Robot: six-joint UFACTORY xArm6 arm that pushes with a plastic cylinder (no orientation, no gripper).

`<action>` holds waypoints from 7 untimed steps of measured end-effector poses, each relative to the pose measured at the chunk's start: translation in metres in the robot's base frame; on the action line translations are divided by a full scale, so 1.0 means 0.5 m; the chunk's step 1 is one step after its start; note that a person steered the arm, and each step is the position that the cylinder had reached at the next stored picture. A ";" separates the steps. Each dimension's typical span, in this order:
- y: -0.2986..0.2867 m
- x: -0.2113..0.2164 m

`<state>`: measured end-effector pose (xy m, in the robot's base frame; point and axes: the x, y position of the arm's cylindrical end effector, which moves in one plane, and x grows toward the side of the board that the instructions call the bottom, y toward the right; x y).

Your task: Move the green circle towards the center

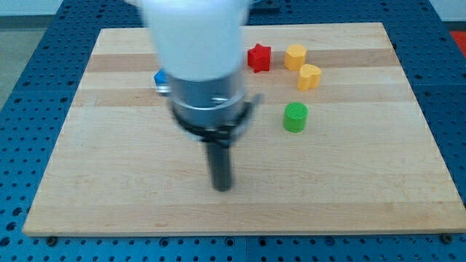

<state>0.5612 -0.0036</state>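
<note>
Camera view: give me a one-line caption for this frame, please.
My tip rests on the wooden board, apart from the green circle up to its right.

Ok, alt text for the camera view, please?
My tip rests on a wooden board, below and left of the green circle, apart from it. A red star, two yellow blocks and a partly hidden blue block sit near the top.

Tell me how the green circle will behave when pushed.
The green circle stands upright, short and wide, so it probably slides without tipping. Its round side may slip off my tip if struck off-centre. The wooden board looks smooth, so drag is likely low.
</note>
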 end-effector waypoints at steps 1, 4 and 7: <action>0.154 0.000; 0.252 -0.076; 0.252 -0.189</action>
<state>0.4668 0.1222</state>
